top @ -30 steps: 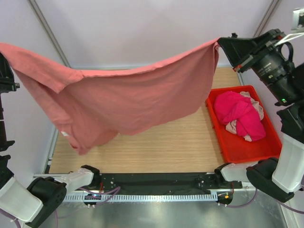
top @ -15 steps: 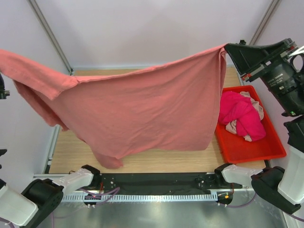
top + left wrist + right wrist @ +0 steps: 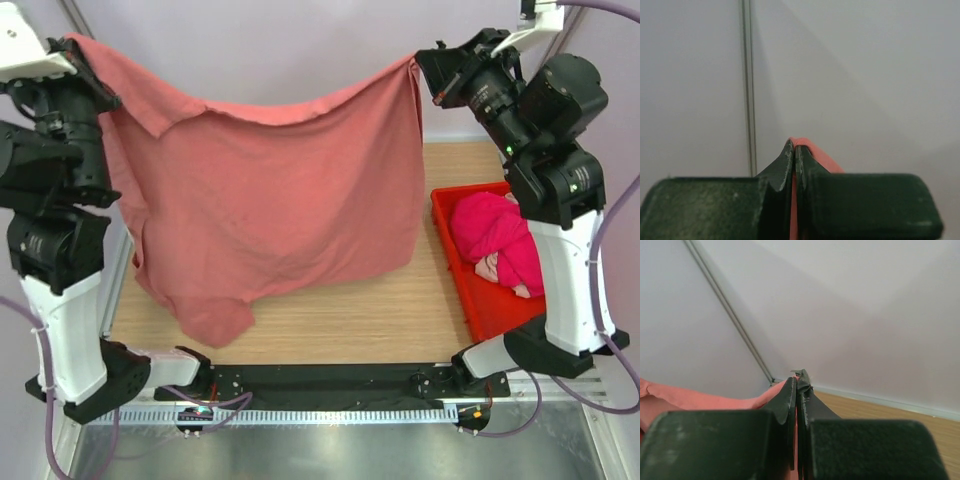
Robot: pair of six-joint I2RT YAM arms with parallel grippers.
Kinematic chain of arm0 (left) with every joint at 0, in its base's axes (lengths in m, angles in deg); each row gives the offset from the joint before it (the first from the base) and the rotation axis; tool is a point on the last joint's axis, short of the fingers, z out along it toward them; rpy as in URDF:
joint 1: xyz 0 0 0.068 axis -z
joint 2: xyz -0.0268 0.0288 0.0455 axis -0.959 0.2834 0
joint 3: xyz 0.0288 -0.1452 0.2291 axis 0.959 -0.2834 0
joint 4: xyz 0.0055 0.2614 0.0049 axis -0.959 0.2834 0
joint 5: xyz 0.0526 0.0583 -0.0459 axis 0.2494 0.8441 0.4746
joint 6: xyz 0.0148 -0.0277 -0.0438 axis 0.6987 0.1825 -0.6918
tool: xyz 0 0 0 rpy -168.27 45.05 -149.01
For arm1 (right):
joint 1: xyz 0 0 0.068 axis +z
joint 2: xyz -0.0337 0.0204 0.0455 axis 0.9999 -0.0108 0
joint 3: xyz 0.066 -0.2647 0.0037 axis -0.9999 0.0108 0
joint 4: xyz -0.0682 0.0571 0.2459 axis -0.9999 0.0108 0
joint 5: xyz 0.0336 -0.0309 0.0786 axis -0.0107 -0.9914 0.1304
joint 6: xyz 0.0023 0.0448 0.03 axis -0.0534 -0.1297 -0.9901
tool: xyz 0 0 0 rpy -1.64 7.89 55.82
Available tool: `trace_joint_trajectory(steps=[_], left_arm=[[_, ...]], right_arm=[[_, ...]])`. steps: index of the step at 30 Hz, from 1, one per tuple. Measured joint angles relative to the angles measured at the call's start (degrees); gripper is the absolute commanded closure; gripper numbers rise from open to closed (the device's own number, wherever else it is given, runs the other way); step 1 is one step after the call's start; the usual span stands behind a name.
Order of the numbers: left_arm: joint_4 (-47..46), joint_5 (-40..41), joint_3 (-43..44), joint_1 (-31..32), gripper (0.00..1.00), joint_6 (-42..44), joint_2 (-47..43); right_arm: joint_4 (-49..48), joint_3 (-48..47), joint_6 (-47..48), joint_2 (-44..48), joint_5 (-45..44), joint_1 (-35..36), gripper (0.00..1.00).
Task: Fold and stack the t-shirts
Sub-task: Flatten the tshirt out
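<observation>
A large salmon-pink t-shirt [image 3: 280, 200] hangs spread in the air between my two grippers, its lower hem drooping to the wooden table at the left. My left gripper [image 3: 82, 48] is shut on its upper left corner; the cloth [image 3: 812, 150] shows pinched between the fingers. My right gripper [image 3: 425, 62] is shut on the upper right corner; pink cloth [image 3: 715, 401] runs off to the left of its fingers. A magenta t-shirt [image 3: 498, 240] and a pale pink one [image 3: 490, 268] lie bunched in the red bin [image 3: 455, 270].
The red plastic bin stands on the right side of the wooden table [image 3: 380, 310]. White walls with metal posts [image 3: 75, 20] enclose the back and sides. The black base rail [image 3: 320, 385] runs along the near edge.
Both grippers have swung inward, bringing the shirt's corners closer together. The shirt now hangs more vertically and its lower edge has dropped toward the table.
</observation>
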Motion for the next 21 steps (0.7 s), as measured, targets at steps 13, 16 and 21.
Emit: trace_joint_trajectory(steps=[13,16,21], left_arm=[[-3.6,1.3,0.1,0.1,1.00,3.6,-0.7],[-3.2,1.4,0.1,0.6,0.99,3.4,-4.6],[-1.0,0.7,4.4,3.0,0.99,1.9,-10.5]], right_arm=[[0.5,-3.8,1.6,-0.1,-2.9,0.0,0.99],[1.5,-3.8,0.7,3.4,-3.5,0.0,0.99],[2.8,-5.4,-2.4,9.4,-2.6,0.1,0.99]])
